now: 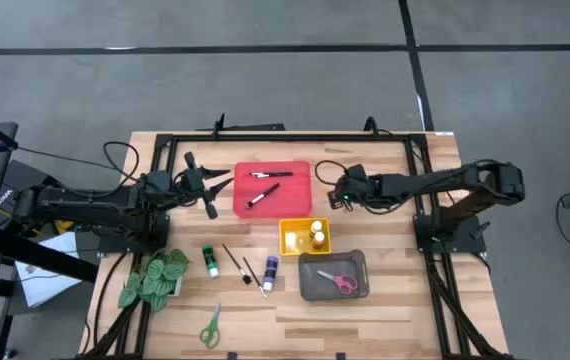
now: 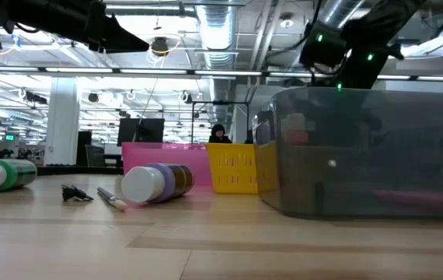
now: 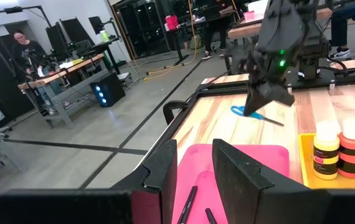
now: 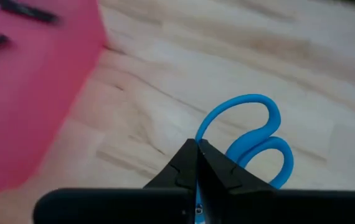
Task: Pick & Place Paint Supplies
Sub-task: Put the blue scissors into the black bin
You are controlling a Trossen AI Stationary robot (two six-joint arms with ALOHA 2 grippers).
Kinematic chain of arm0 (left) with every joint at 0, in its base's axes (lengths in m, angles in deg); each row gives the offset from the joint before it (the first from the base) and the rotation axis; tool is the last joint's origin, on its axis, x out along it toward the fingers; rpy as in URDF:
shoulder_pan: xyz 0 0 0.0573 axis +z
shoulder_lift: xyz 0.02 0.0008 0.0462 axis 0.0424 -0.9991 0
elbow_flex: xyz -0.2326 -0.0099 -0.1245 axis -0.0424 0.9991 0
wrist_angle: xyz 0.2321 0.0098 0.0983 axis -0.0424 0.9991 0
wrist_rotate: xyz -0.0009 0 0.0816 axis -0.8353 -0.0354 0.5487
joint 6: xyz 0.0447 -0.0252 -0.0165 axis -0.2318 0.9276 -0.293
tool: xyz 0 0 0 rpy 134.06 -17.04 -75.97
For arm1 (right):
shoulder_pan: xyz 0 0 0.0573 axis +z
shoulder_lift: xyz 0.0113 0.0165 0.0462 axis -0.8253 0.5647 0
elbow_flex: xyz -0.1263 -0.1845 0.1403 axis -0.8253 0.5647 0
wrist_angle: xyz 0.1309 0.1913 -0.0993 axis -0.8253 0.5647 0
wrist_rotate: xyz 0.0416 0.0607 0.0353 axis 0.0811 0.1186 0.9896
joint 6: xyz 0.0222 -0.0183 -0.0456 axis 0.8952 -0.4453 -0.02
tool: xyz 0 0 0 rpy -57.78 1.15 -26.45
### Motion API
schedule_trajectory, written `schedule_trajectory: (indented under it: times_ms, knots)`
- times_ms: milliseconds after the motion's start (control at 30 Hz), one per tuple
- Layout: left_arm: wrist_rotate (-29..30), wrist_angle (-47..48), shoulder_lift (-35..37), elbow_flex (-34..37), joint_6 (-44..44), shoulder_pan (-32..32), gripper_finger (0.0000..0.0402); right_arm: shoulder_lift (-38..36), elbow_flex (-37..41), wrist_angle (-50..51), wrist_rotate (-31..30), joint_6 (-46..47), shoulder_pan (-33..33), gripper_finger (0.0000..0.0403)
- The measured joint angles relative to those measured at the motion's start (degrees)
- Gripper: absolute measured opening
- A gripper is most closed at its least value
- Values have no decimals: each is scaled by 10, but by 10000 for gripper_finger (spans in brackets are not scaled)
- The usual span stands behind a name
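The right gripper point(image 4: 197, 163) has its fingers pinched shut on the blue-handled scissors point(image 4: 252, 140) lying on the wooden table point(image 1: 385, 310) beside the red tray point(image 1: 300, 200), probably to lift them. The left gripper point(image 3: 193, 171) waits part-open, empty, over that tray's opposite edge.

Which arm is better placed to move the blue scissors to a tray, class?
The right. Its hand is shut on the blue scissors, beside the red tray. The left hand waits across that tray, holding nothing.
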Motion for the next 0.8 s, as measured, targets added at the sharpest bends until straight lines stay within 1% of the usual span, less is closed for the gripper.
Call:
schedule_trajectory:
  times_ms: [267, 433, 667, 800]
  knots:
    - [0, 0, 0, 0, 0, 0, 95, -83, -1, -3, -46, -39, 45, 1]
    - [0, 0, 0, 0, 0, 0, 95, -123, -1, -6, -64, -44, 72, 1]
    - [0, 0, 0, 0, 0, 0, 95, -148, -1, -5, -74, -44, 124, 1]
    - [0, 0, 0, 0, 0, 0, 95, -161, -1, -10, -74, -43, 167, 1]
